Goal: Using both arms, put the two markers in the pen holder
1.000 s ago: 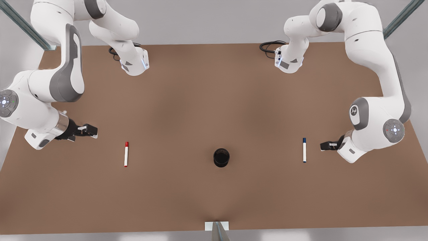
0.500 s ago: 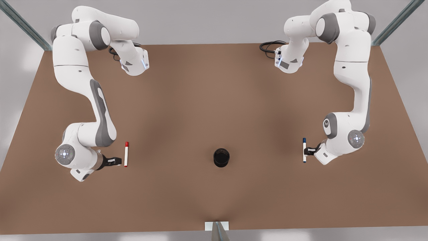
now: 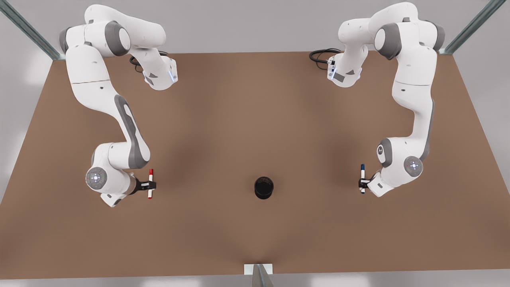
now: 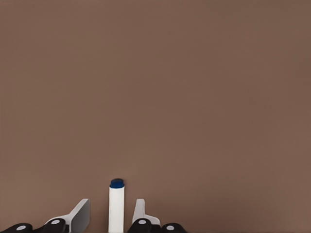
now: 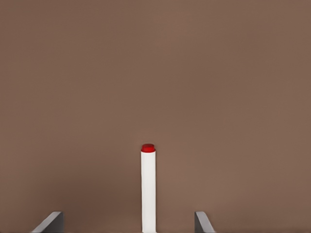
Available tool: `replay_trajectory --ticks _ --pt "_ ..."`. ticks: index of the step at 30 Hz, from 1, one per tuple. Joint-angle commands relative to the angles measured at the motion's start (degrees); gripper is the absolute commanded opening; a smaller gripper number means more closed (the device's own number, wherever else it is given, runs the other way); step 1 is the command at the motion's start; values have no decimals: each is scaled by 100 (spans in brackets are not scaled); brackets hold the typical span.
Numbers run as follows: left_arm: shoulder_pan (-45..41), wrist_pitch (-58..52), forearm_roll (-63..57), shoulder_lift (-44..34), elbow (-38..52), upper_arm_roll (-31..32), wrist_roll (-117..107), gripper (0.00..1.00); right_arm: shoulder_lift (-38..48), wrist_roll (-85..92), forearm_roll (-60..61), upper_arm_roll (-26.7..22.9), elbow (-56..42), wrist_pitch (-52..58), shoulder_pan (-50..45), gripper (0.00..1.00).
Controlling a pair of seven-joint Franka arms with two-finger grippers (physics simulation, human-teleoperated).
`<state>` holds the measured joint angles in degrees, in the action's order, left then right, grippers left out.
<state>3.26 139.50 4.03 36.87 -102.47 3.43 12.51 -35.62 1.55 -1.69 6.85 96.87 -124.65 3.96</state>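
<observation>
The red-capped marker (image 3: 150, 176) lies flat on the brown table at the front view's left. My right gripper (image 3: 150, 185) hangs over its lower barrel, open. In the right wrist view the red marker (image 5: 148, 189) lies between widely spread fingers (image 5: 51, 222). The blue-capped marker (image 3: 362, 172) lies at the front view's right, with my left gripper (image 3: 361, 184) open around its lower half. In the left wrist view the blue marker (image 4: 116, 206) sits between the fingers (image 4: 80, 213), a small gap on each side. The black pen holder (image 3: 263, 187) stands upright between the two markers.
The brown table (image 3: 255, 119) stretches wide around the holder. Both arm bases with black cables (image 3: 320, 56) stand at the far edge. A metal post (image 3: 259, 274) rises at the middle of the near edge.
Both arms swung inward and came down over their markers: the right gripper now straddles the red marker, the left gripper the blue one. Neither marker has moved.
</observation>
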Motion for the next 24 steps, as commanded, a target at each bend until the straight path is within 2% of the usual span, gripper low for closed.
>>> replay_trajectory --ticks 1,4,5,10,12,14,18,20,21,23,24 --pt "-1 166 -7 57 8 0 217 58 -24 -295 2 0 244 -516 26 100" --pt "-19 183 -16 136 60 0 208 56 -68 -287 2 0 482 -763 26 100" --pt "-27 183 -25 136 60 0 208 52 -121 -287 2 0 482 -789 34 100" --pt "-36 192 -25 180 60 0 208 49 -279 -260 -16 0 482 -921 61 99" --pt "-36 192 -25 215 60 0 208 48 -323 -251 -33 -8 473 -1070 70 91" --pt "-36 236 -25 251 60 0 208 48 -349 -243 -33 -8 464 -1088 70 77" --pt "-36 245 -25 259 60 0 173 44 -428 -199 -33 -35 464 -1185 79 72" --pt "-27 245 -16 259 52 -9 59 43 -428 -208 -33 -35 446 -1176 70 59" --pt "-36 245 -7 259 52 0 24 43 -428 -199 -42 -35 429 -1176 79 56" --pt "-27 245 -7 259 52 -9 -64 43 -428 -225 -33 -35 411 -1150 61 39" --pt "-27 245 -7 259 52 -9 -161 43 -428 -234 -33 -35 394 -1141 52 34"
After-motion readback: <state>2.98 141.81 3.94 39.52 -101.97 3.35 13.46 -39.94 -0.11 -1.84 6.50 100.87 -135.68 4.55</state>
